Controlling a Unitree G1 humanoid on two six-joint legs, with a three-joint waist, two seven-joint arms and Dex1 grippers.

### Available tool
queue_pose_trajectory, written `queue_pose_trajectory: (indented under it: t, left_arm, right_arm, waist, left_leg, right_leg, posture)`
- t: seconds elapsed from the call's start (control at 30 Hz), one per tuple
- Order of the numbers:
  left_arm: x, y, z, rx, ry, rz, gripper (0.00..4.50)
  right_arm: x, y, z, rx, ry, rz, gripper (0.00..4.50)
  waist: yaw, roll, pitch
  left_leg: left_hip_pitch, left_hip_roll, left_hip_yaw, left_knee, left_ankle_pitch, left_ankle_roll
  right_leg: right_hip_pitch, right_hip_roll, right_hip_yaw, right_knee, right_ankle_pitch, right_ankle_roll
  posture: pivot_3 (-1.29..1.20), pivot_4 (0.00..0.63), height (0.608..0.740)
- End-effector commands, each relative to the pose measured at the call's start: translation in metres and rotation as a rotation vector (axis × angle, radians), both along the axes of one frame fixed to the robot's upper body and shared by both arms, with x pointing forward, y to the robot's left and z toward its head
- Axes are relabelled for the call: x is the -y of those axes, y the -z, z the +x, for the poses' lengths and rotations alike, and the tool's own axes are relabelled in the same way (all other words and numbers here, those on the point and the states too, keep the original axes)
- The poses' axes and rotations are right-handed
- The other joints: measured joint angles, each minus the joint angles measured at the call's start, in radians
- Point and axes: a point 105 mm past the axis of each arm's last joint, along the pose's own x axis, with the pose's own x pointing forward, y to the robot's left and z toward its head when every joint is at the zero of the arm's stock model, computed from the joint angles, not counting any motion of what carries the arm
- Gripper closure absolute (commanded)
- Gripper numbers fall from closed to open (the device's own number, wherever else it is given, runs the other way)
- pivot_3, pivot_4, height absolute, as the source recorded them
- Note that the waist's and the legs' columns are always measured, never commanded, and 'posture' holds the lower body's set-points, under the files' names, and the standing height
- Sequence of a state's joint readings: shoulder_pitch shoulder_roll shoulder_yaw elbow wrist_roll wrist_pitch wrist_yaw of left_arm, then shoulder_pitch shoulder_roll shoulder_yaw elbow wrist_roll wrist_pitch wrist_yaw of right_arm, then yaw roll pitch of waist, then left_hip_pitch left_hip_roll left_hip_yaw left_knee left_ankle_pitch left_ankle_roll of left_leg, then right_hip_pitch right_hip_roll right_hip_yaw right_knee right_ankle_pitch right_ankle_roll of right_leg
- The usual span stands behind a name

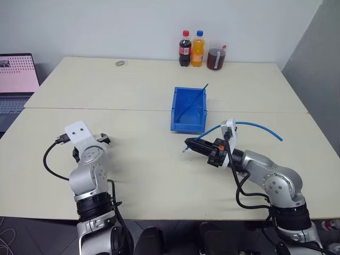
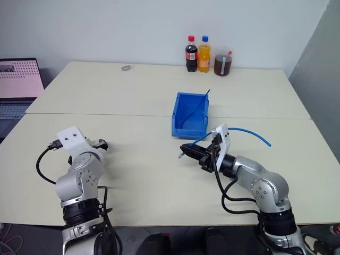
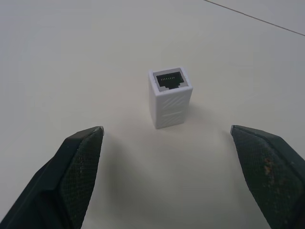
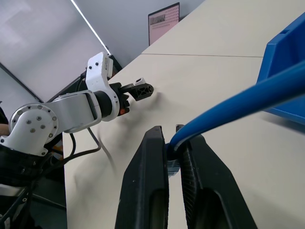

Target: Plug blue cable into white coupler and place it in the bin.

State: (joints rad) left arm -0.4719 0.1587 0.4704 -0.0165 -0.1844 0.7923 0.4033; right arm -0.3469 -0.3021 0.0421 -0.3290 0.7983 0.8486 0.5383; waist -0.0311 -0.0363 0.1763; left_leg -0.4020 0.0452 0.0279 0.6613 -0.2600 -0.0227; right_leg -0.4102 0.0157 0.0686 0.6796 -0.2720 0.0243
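Your right fingers (image 4: 174, 157) pinch the blue cable (image 4: 238, 102); left fingers (image 3: 81, 157), spread, frame the white coupler (image 3: 169, 98). Plugging and binning remain.

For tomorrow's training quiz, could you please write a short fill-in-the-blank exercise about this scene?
1. The right hand is shut on the ____ cable.
2. The white coupler stands on the table with its ____ facing up, between the open fingers of the left hand.
3. Behind the bin, ____ drink containers stand at the table's far edge.

Missing words: blue; socket; three
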Motion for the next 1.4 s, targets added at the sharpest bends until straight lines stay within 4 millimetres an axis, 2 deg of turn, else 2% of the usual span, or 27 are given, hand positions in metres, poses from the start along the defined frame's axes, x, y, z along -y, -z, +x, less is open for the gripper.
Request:
queue_pose_trajectory:
  t: [0.03,0.37,0.47,0.67,0.9,0.97,1.17,1.23,1.3,1.37,1.4]
  left_arm:
    - [-0.012,-0.015,0.006,0.050,-0.027,0.040,0.00]
    - [-0.014,-0.015,0.018,0.064,-0.006,0.044,0.00]
    - [-0.014,-0.014,0.019,0.069,-0.005,0.044,0.45]
    - [-0.020,-0.017,0.021,0.076,-0.013,0.064,1.71]
    - [-0.021,-0.011,0.020,0.060,-0.005,0.078,3.46]
    - [-0.020,-0.010,0.019,0.056,-0.001,0.079,3.72]
    - [-0.017,-0.003,0.010,0.050,0.055,0.085,3.72]
    - [-0.007,-0.008,0.009,0.079,0.156,0.111,3.72]
    - [0.014,-0.010,0.007,0.099,0.325,0.111,3.72]
    - [0.047,-0.006,0.003,0.084,0.571,0.081,3.72]
    - [0.057,-0.004,0.000,0.076,0.648,0.072,3.72]
  right_arm:
    - [-0.002,-0.013,-0.004,0.058,-0.010,0.008,4.43]
    - [-0.002,-0.013,-0.005,0.055,-0.010,0.006,4.43]
    - [-0.002,-0.013,-0.005,0.054,-0.011,0.006,4.43]
    - [-0.002,-0.012,-0.006,0.052,-0.014,0.007,4.43]
    - [-0.003,-0.012,-0.007,0.049,-0.017,0.005,4.43]
    - [-0.003,-0.012,-0.007,0.049,-0.017,0.005,4.43]
    - [-0.003,-0.012,-0.006,0.053,-0.008,0.007,4.43]
    - [-0.002,-0.012,-0.007,0.055,-0.004,0.007,4.43]
    - [0.000,-0.012,-0.008,0.059,0.005,0.003,4.43]
    - [0.003,-0.010,-0.010,0.074,0.010,-0.023,4.43]
    - [0.003,-0.010,-0.011,0.080,0.011,-0.033,4.43]
  waist:
    - [0.000,0.000,0.000]
    - [0.000,0.000,0.000]
    - [0.000,0.000,0.000]
    - [0.000,0.000,0.000]
    - [0.000,0.000,0.000]
    - [0.000,0.000,0.000]
    - [-0.001,0.000,0.000]
    - [-0.001,0.000,0.000]
    - [-0.002,0.000,0.000]
    - [-0.001,0.000,0.000]
    - [0.002,0.000,0.000]
  left_leg:
    - [0.000,0.000,0.000,0.000,0.000,0.000]
    - [0.000,0.000,0.000,0.000,0.000,0.000]
    - [0.000,0.000,0.000,0.000,0.000,0.000]
    - [0.000,0.000,0.000,0.000,0.000,0.000]
    - [0.000,0.000,0.000,0.000,0.000,0.000]
    - [0.000,0.000,0.000,0.000,0.000,0.000]
    - [0.000,0.000,0.001,0.000,0.000,-0.001]
    - [0.000,0.000,0.001,0.000,0.000,-0.001]
    - [0.000,0.000,0.001,-0.001,-0.001,-0.001]
    - [0.000,0.001,0.001,-0.001,-0.001,-0.002]
    - [0.000,0.001,0.001,-0.001,-0.001,-0.002]
  right_leg:
    - [0.000,0.000,0.000,0.000,0.000,0.000]
    - [0.000,0.000,-0.001,0.000,0.001,-0.001]
    - [0.000,0.000,-0.002,0.000,0.001,-0.001]
    - [0.000,0.000,-0.002,0.000,0.002,-0.003]
    - [0.000,-0.001,-0.002,0.000,0.002,-0.003]
    - [0.000,-0.001,-0.002,0.000,0.002,-0.003]
    - [0.000,-0.001,-0.002,0.000,0.002,-0.003]
    - [0.000,-0.001,-0.002,0.000,0.003,-0.004]
    - [0.000,-0.001,-0.002,0.000,0.003,-0.004]
    - [0.000,-0.001,-0.002,0.000,0.003,-0.004]
    - [0.000,-0.001,-0.002,0.000,0.003,-0.004]
  posture:
    - [0.00,0.150,0.740]
    - [0.00,0.150,0.740]
    - [0.00,0.150,0.740]
    - [0.00,0.150,0.740]
    - [0.00,0.150,0.740]
    - [0.00,0.150,0.740]
    - [0.00,0.150,0.740]
    - [0.00,0.150,0.740]
    - [0.00,0.150,0.740]
    - [0.00,0.150,0.740]
    - [0.00,0.150,0.740]
